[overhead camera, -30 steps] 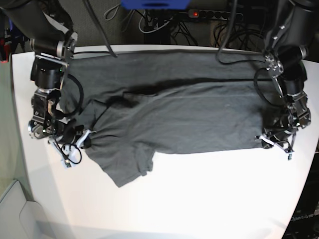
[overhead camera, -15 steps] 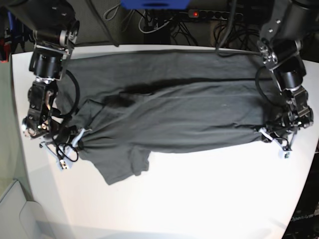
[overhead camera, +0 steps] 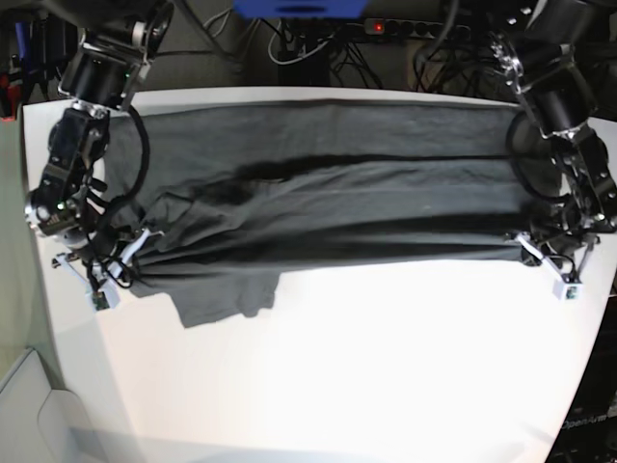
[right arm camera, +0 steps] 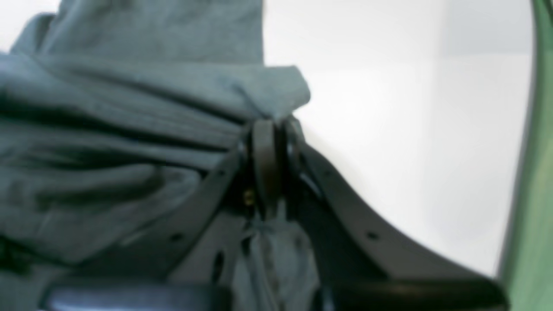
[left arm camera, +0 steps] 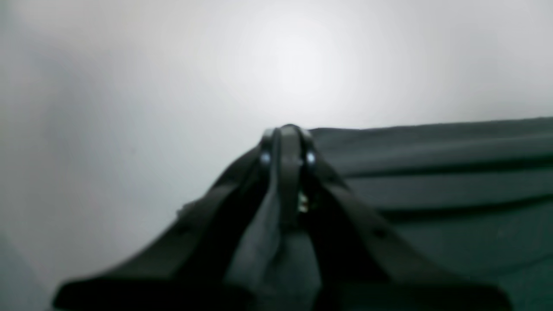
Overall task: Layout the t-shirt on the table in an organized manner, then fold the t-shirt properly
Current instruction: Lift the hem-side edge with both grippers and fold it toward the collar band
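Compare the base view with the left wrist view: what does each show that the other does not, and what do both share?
Only the base view shows the whole t-shirt stretched across the table, the right hand pinching its other end, and a sleeve hanging toward the near side. Only the left wrist view shows close up the cloth bunched between the left hand and its shut fingers. Both show dark shirt on white table.
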